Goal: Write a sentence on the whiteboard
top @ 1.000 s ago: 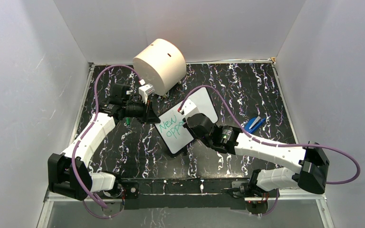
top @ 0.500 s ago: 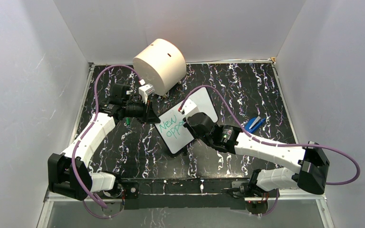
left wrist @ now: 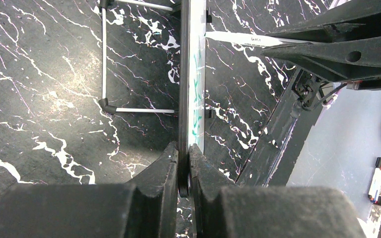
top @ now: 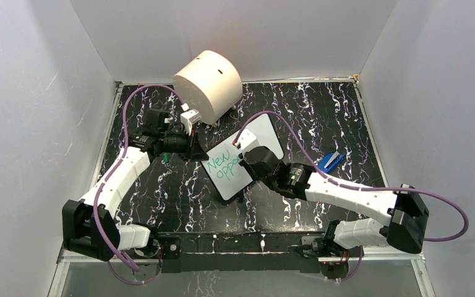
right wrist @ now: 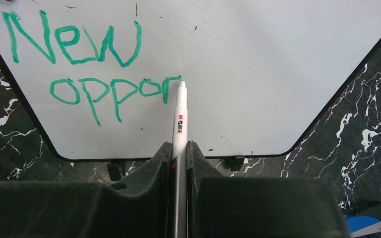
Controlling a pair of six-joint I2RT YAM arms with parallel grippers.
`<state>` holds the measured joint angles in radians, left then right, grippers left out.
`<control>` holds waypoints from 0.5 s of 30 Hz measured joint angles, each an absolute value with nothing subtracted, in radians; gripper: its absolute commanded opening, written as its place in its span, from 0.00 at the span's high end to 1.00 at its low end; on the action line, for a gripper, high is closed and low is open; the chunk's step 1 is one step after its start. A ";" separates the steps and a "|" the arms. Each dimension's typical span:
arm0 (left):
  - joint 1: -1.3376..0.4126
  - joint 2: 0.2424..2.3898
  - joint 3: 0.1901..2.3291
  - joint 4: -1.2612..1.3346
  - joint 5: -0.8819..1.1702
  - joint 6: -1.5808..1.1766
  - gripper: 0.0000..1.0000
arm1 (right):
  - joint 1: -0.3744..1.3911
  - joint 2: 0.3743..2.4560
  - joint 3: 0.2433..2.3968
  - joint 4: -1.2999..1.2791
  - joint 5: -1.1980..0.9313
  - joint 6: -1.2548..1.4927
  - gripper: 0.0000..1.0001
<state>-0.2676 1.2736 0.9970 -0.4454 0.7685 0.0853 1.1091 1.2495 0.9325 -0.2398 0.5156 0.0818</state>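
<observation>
The whiteboard [top: 265, 137] stands tilted on a wire stand in the middle of the table. In the right wrist view the whiteboard [right wrist: 268, 64] carries the sentence [right wrist: 90, 60] in green: "New" above "oppor". My right gripper [right wrist: 179, 145] is shut on a white marker [right wrist: 180, 121], and the marker's tip touches the board just right of the last "r". From above, the right gripper [top: 243, 159] sits over the board's lower half. My left gripper [left wrist: 183, 147] is shut on the whiteboard's [left wrist: 197, 74] black-rimmed edge, at the board's left side [top: 196, 152].
A big cream cylinder [top: 208, 77] lies at the back, just behind the left arm. A blue object [top: 331, 161] lies right of the board. A small green item [top: 167, 159] lies under the left wrist. Thin metal stand legs [left wrist: 103, 59] stick out behind the board.
The right gripper has crept a little to the right along the second line with the marker, and the green lettering has grown slightly. The left arm has not moved.
</observation>
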 measured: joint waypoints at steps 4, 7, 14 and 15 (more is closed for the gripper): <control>-0.268 1.274 0.997 -0.445 0.769 0.085 1.00 | 1.101 1.250 0.921 -0.236 0.516 0.083 1.00; -0.268 1.274 0.997 -0.445 0.768 0.085 1.00 | 1.097 1.250 0.912 -0.238 0.513 0.083 1.00; -0.268 1.274 0.997 -0.445 0.769 0.085 1.00 | 1.093 1.250 0.912 -0.235 0.495 0.083 1.00; -0.268 1.274 0.997 -0.445 0.769 0.085 1.00 | 1.093 1.250 0.912 -0.235 0.493 0.083 1.00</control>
